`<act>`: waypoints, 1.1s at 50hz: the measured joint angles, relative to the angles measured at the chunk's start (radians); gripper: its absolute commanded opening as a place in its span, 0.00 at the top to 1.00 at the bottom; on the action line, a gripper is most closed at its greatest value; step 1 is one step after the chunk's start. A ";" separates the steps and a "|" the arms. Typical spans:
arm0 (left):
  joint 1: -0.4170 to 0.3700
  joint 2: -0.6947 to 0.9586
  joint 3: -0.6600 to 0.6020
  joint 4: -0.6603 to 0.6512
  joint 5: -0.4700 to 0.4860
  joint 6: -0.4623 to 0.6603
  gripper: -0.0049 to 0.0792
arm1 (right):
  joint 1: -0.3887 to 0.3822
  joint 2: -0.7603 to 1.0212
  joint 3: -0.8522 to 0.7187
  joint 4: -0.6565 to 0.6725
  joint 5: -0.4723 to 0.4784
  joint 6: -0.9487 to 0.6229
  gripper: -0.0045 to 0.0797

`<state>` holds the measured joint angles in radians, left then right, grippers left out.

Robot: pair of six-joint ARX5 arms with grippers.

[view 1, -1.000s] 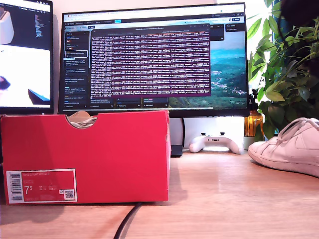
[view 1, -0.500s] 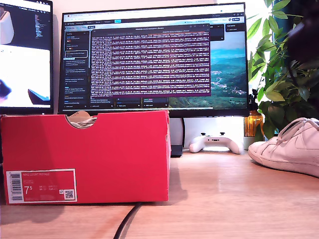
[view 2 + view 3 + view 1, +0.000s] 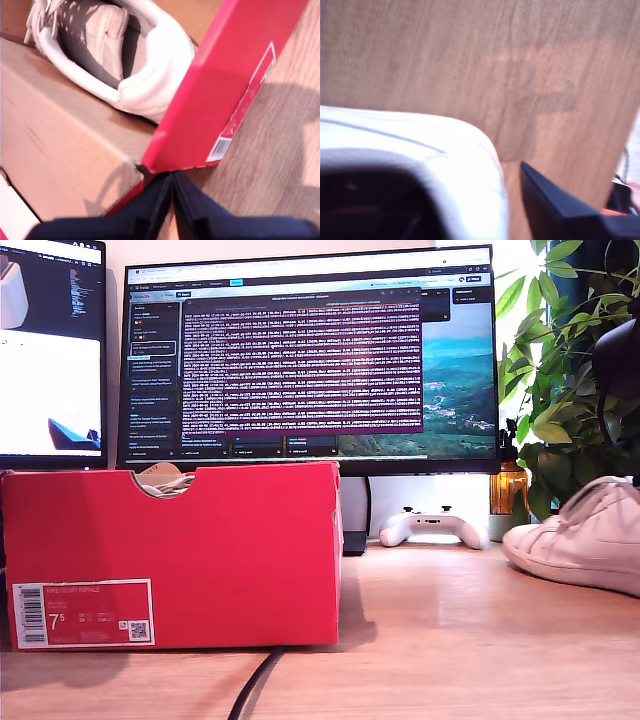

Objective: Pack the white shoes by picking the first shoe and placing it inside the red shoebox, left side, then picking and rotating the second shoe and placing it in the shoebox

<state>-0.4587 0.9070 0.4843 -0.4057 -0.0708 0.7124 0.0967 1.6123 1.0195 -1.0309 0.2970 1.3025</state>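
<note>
The red shoebox [image 3: 200, 550] stands at the exterior view's left, and one white shoe's laces [image 3: 165, 483] show through its notch. From above, that shoe [image 3: 145, 75] lies inside the shoebox [image 3: 225, 85]. My first gripper [image 3: 172, 195] hovers shut and empty over a box corner. The other white shoe [image 3: 580, 540] rests on the desk at the exterior view's right, under my second arm [image 3: 615, 355]. My second gripper [image 3: 490, 185] straddles this shoe's heel collar [image 3: 445, 150]. One dark finger [image 3: 560, 210] is outside the heel; the other is hidden inside.
Two monitors [image 3: 310, 360] fill the back. A white game controller [image 3: 432, 525], an amber bottle [image 3: 508, 490] and a leafy plant [image 3: 560, 380] stand behind the desk shoe. A black cable [image 3: 255, 685] runs out from under the box. A brown cardboard flap [image 3: 55, 140] adjoins the box.
The dark arm has come down at the exterior view's right. The desk shoe has shifted slightly to that view's right and tilted.
</note>
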 measured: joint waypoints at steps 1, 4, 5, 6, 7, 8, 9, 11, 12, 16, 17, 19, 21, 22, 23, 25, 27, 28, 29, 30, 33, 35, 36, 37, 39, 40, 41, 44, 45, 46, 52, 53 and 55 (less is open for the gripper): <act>0.000 0.000 0.000 0.000 0.000 0.000 0.97 | -0.002 0.000 0.001 -0.007 0.000 -0.011 0.96; 0.000 0.000 0.000 0.000 0.000 0.000 0.97 | -0.008 0.000 0.009 -0.028 0.005 -0.066 0.96; 0.000 0.000 0.000 0.000 0.000 0.000 0.97 | -0.012 0.000 0.014 -0.034 0.006 -0.099 0.96; 0.000 0.000 0.000 0.000 0.000 0.000 0.97 | -0.013 0.000 0.020 -0.036 0.006 -0.099 0.96; 0.000 0.000 0.000 0.000 0.000 0.000 0.97 | -0.014 0.000 0.027 -0.038 0.007 -0.170 0.96; 0.000 0.000 0.000 0.000 0.000 0.000 0.97 | -0.018 0.000 0.037 -0.043 0.008 -0.188 0.96; 0.000 0.000 0.000 0.000 0.000 0.000 0.97 | -0.019 0.000 0.047 -0.048 0.010 -0.229 0.96; 0.000 0.000 0.000 0.000 0.000 0.000 0.97 | -0.024 0.002 0.070 -0.059 0.022 -0.318 0.96; 0.000 0.000 0.000 0.000 0.000 0.000 0.97 | -0.025 0.002 0.083 -0.066 0.027 -0.318 0.96; 0.000 0.000 0.000 0.000 0.000 0.000 0.97 | -0.032 0.003 0.134 -0.090 0.029 -0.552 0.96; 0.000 0.000 0.000 0.000 0.000 0.000 0.97 | -0.032 0.003 0.153 -0.098 0.028 -0.568 0.96; 0.000 0.000 0.000 0.000 0.000 0.000 0.97 | -0.030 0.003 0.187 -0.111 0.028 -0.678 0.96; 0.000 0.000 0.000 0.000 0.000 0.000 0.97 | -0.030 0.003 0.225 -0.125 0.027 -0.688 0.96; 0.000 0.000 0.000 0.000 0.000 0.000 0.97 | -0.029 0.003 0.243 -0.130 0.027 -0.762 0.96; 0.000 0.000 0.000 0.000 0.000 0.000 0.97 | -0.028 0.003 0.263 -0.138 0.026 -0.766 0.96; 0.000 0.000 0.000 0.000 0.000 0.000 0.97 | -0.025 0.003 0.302 -0.149 0.025 -0.838 0.96; 0.000 0.000 0.000 0.000 0.000 0.000 0.97 | -0.024 0.003 0.341 -0.158 0.025 -0.907 0.96; 0.000 0.000 0.000 0.000 0.000 0.000 0.97 | -0.024 0.003 0.359 -0.162 0.025 -0.932 0.96; 0.000 0.000 0.000 0.000 0.000 0.000 0.97 | -0.024 0.003 0.378 -0.166 0.023 -0.945 0.96; 0.000 0.000 0.000 0.000 0.000 0.000 0.97 | -0.024 0.003 0.396 -0.169 0.021 -0.945 0.96; 0.000 0.000 0.000 0.000 0.000 0.000 0.97 | -0.024 0.003 0.442 -0.178 0.010 -1.056 0.96; 0.000 0.000 0.000 0.000 0.000 0.000 0.97 | -0.024 0.003 0.470 -0.184 -0.005 -1.095 0.96; 0.000 0.000 0.000 0.000 0.000 0.000 0.97 | -0.025 0.003 0.482 -0.186 -0.020 -1.095 0.96; 0.000 0.000 0.000 0.000 0.000 0.000 0.97 | -0.025 0.003 0.497 -0.187 -0.037 -1.140 0.96; 0.000 0.000 0.000 0.000 0.000 0.000 0.97 | -0.027 0.003 0.525 -0.187 -0.067 -1.147 0.96; 0.000 0.000 0.000 0.000 0.000 0.000 0.97 | -0.029 0.003 0.539 -0.186 -0.084 -1.195 0.96; 0.000 0.000 0.000 0.000 0.000 0.000 0.97 | -0.030 0.003 0.556 -0.185 -0.104 -1.200 0.96; 0.000 0.000 0.000 0.000 0.000 0.000 0.97 | -0.030 0.003 0.602 -0.172 -0.179 -1.258 0.96; 0.000 0.000 0.000 0.000 0.000 0.000 0.97 | -0.030 0.003 0.615 -0.164 -0.209 -1.275 0.96; 0.000 0.000 0.000 0.000 0.000 0.000 0.97 | -0.030 0.003 0.628 -0.153 -0.244 -1.306 0.96; 0.000 0.000 0.000 0.000 0.000 0.000 0.97 | -0.029 0.003 0.680 -0.069 -0.468 -1.401 0.96; 0.000 0.000 0.000 0.000 0.000 0.000 0.97 | -0.026 0.003 0.685 -0.058 -0.484 -1.401 0.96; 0.000 0.000 0.000 0.000 0.000 0.000 0.97 | -0.015 0.003 0.689 -0.040 -0.544 -1.465 0.96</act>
<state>-0.4587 0.9070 0.4843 -0.4061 -0.0708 0.7124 0.0814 1.6150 1.7088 -1.0706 -0.2470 -0.1627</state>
